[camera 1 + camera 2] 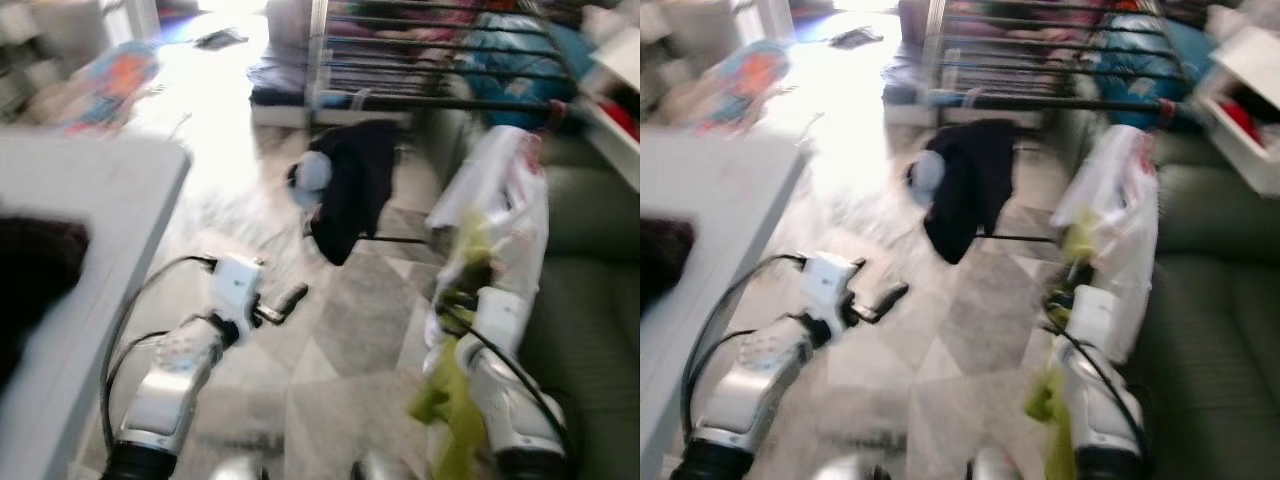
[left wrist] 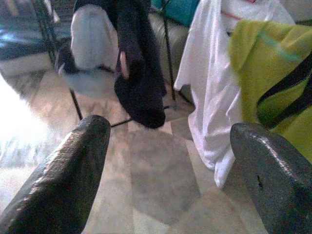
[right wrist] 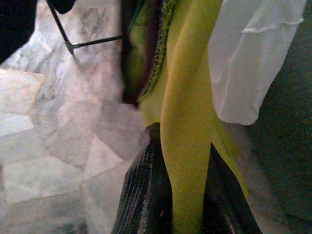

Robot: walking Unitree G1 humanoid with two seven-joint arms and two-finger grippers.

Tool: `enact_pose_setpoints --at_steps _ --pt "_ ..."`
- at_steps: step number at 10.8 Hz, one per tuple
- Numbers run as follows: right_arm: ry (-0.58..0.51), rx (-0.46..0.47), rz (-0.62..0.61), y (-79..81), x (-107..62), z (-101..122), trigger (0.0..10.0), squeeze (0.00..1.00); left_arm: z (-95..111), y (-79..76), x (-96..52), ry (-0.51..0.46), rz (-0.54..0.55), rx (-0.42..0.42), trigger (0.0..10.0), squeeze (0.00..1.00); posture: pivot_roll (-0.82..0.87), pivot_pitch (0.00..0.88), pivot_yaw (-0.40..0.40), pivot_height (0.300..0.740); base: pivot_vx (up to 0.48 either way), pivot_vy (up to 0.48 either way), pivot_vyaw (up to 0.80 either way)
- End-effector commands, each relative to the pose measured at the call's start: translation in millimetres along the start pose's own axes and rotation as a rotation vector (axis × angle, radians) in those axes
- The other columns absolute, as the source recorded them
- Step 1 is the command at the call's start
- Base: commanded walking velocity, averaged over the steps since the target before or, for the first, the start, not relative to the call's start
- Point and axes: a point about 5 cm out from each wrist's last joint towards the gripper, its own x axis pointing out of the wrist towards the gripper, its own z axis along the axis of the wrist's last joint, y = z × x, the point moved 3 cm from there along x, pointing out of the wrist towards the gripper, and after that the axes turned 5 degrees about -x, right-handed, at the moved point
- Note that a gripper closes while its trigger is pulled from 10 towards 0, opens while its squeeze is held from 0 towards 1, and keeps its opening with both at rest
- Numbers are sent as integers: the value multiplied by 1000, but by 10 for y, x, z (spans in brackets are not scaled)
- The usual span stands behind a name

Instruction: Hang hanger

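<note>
Tiled floor [image 1: 350, 340], drying rack [image 1: 440, 60] ahead with black [image 1: 345, 185] and white garments [image 1: 500, 200] hung. Right gripper [image 3: 180, 195]: fingers clamped on yellow-green garment [image 3: 187, 97]; its hanger cannot be made out. Left gripper [image 2: 165, 161]: wide open, empty; advisable to keep the cloth lifted clear while nearing a rack bar.

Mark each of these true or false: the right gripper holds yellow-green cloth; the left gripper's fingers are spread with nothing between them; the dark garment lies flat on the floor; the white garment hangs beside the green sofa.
1. The right gripper holds yellow-green cloth. True: its fingers are closed on it.
2. The left gripper has spread fingers with nothing between them. True.
3. The dark garment lies flat on the floor. False: it hangs from the drying rack.
4. The white garment hangs beside the green sofa. True.
</note>
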Motion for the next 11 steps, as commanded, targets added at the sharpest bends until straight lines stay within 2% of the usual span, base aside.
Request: enact_pose_setpoints --at_steps 1,6,7,9,11 --pt "-7 -3 -24 -90 14 34 10000 0 17 -101 47 -9 -35 4 10000 0 -61 52 -22 740 420 0 0" --pt "-49 -50 -40 -116 49 151 10000 0 -3 -186 63 -5 -51 10 10000 0 -61 57 -25 740 465 0 0" --pt "-52 -54 -42 -115 56 161 10000 0 -4 -208 72 -4 -56 -14 10000 0 -61 57 -25 740 349 -326 0" --pt "-64 -79 -53 -126 60 179 10000 0 -11 -231 68 -3 -68 -5 10000 0 -61 57 -25 740 339 -336 0" --pt "-113 -138 -66 -164 85 290 10000 0 -4 -243 62 -8 -72 -10 10000 0 -60 60 -23 740 426 -122 0"
